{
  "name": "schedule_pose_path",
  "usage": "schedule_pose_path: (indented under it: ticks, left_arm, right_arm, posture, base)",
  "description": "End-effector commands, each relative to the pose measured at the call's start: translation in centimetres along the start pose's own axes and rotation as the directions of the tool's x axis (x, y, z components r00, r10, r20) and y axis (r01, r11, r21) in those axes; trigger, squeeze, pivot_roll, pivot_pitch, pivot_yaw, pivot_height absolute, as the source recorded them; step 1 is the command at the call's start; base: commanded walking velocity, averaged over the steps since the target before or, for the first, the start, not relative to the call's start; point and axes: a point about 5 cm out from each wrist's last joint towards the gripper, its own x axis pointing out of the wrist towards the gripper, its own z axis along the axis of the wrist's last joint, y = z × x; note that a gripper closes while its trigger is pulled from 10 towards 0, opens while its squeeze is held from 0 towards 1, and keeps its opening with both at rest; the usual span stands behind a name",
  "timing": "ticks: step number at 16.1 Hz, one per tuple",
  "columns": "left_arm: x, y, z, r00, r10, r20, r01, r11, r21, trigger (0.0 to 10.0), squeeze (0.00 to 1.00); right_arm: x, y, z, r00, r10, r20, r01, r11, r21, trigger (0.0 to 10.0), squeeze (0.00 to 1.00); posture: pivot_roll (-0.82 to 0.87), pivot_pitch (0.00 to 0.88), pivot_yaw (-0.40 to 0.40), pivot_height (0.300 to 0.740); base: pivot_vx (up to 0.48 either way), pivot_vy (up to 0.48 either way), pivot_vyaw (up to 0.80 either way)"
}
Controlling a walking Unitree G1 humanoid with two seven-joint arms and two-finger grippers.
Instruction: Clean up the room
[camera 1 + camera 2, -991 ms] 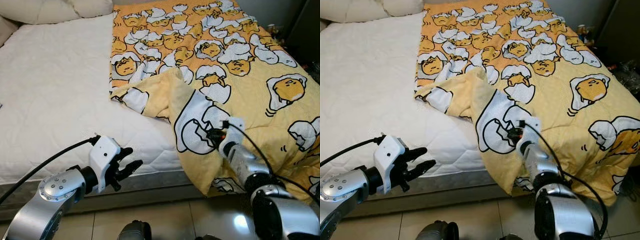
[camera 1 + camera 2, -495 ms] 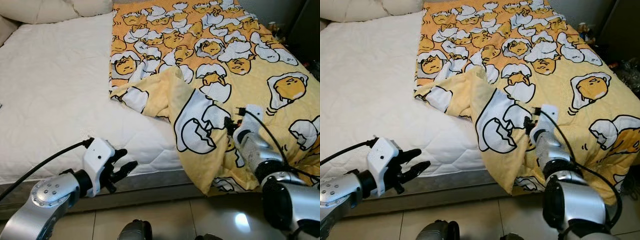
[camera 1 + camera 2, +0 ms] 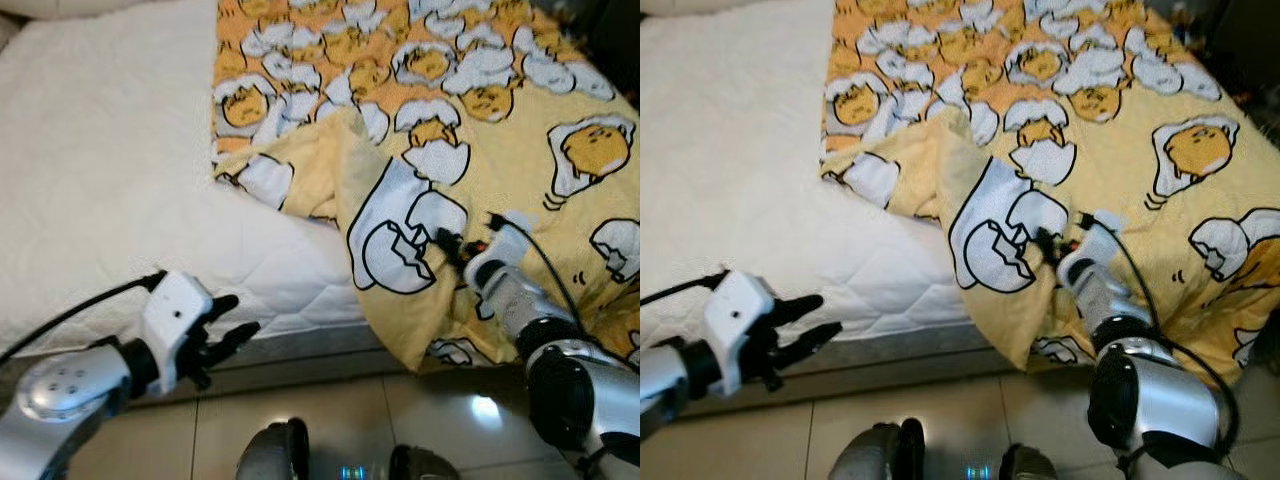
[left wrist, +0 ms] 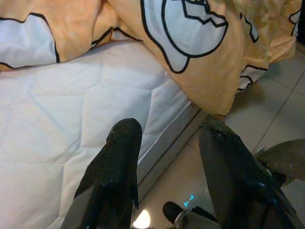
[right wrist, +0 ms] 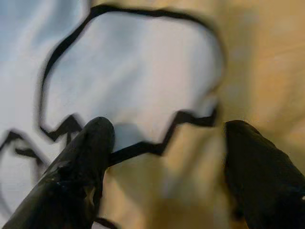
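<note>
We have the yellow egg-print blanket (image 3: 470, 130) spread over the right half of the bed (image 3: 90, 180), with one corner bunched and folded over, sagging off the bed's near edge toward the tiled floor (image 3: 330, 410). Our right claw (image 5: 164, 157) is pressed up against that folded part, fingers spread apart on either side of a cracked-egg print, not yet closed on any cloth. Our left claw (image 3: 215, 335) hangs released and holding nothing just in front of the mattress edge, well apart from the blanket.

The main risk, as we judge it, is a shallow pinch: if we close on only the top layer of the fold, the cloth could slip free when we pull. A pull toward us could also drag more blanket onto the floor. The cable near the right wrist could snag in the loose folds.
</note>
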Motion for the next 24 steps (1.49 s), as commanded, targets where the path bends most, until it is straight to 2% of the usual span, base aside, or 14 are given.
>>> schedule_pose_path:
  ticks: [1,2,3,4,16,20,24]
  left_arm:
    - [-0.5,-0.1,0.1,1.000,0.001,-0.010,-0.001,1.000,0.000,10.0,0.00]
    - [-0.5,-0.1,0.1,1.000,0.001,-0.012,-0.001,1.000,-0.001,10.0,0.00]
    - [-0.5,-0.3,0.1,1.000,0.002,-0.013,-0.003,1.000,-0.005,10.0,0.00]
    - [-0.4,-0.5,0.1,1.000,0.003,-0.011,-0.003,1.000,-0.012,10.0,0.00]
    - [1.0,-1.0,-0.3,1.000,0.004,0.008,-0.004,0.999,-0.032,10.0,0.00]
    - [1.3,-1.2,-0.6,1.000,0.005,0.007,-0.004,0.999,-0.041,10.0,0.00]
    - [1.7,-1.2,-0.9,1.000,0.019,0.020,-0.018,0.998,-0.057,10.0,0.00]
  right_arm:
    - [0.1,0.8,-0.8,0.997,0.079,-0.020,-0.078,0.996,0.034,10.0,0.00]
    - [0.2,1.1,-0.8,0.994,0.105,-0.015,-0.104,0.994,0.032,6.2,0.00]
    - [0.3,1.5,-0.7,0.991,0.136,0.000,-0.136,0.990,0.036,1.9,0.00]
    - [0.4,1.9,-0.4,0.987,0.157,0.022,-0.158,0.987,0.041,0.0,0.00]
    - [0.7,2.8,-0.5,0.983,0.178,0.034,-0.177,0.984,-0.022,0.0,0.00]
    - [0.7,3.2,-1.0,0.982,0.187,0.021,-0.184,0.979,-0.083,0.0,0.00]
    - [0.9,4.3,-1.3,0.975,0.222,0.014,-0.214,0.951,-0.222,0.0,0.00]
  posture:
    - [0.27,0.240,0.107,0.740]
    - [0.27,0.242,0.105,0.740]
    - [0.27,0.238,0.100,0.740]
    - [0.26,0.236,0.098,0.740]
    - [0.21,0.196,0.081,0.740]
    - [0.19,0.177,0.079,0.740]
    - [0.15,0.146,0.076,0.740]
  base:
    - [0.000,0.000,0.00]
    - [0.000,0.000,0.00]
    - [0.000,0.000,0.00]
    - [0.000,0.000,0.00]
    - [0.000,0.000,0.00]
    - [0.000,0.000,0.00]
    - [0.000,0.000,0.00]
